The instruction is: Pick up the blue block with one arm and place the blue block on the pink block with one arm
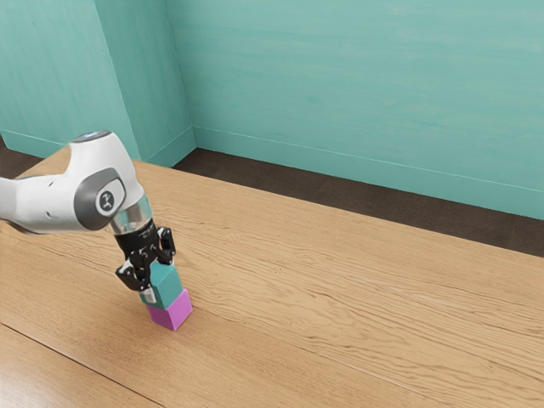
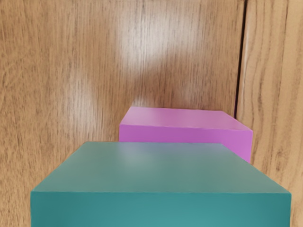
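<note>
Blue-green in the render, the blue block point(image 1: 167, 278) is sitting in the lower left of the exterior frame, directly over the pink block point(image 1: 172, 309). Its underside is meeting the pink top face, though I cannot tell whether the two are truly touching or a sliver apart. It is leaning slightly rather than standing square, and it is set a little toward the exterior view's left of the pink block's centre.

The gripper point(image 1: 155, 276) is clamping the blue block from two sides. Its black fingers are standing about a block's width apart, one on the near side and one behind.

From the wrist camera, the blue block point(image 2: 161, 184) is looming large just under the hand. The pink block point(image 2: 189, 127) is peeking out beyond its far edge (partly covered by it), resting on the wood.

The arm point(image 1: 76, 191), white with grey joints, is coming in from the exterior view's left edge and bending down to the stack. The wooden table point(image 1: 357, 297) is spreading across the lower frame. Behind it, a dark floor point(image 1: 382, 200) is running along the foot of a teal wall point(image 1: 357, 76) that is filling the upper frame.
</note>
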`<act>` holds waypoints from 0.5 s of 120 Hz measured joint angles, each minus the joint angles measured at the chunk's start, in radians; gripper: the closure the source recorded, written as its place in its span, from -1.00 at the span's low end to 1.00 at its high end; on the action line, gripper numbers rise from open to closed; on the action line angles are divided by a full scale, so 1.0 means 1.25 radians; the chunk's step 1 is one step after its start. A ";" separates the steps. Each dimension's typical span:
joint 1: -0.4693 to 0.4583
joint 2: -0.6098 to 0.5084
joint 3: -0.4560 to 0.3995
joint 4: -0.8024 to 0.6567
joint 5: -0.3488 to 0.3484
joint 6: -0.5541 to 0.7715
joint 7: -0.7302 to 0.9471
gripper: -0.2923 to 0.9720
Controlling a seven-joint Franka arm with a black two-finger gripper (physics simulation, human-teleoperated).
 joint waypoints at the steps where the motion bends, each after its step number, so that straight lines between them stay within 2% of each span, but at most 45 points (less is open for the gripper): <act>1: 0.000 0.000 0.000 0.000 0.001 0.000 -0.001 0.05; 60: 0.017 -0.009 -0.003 0.003 0.017 0.002 -0.025 0.05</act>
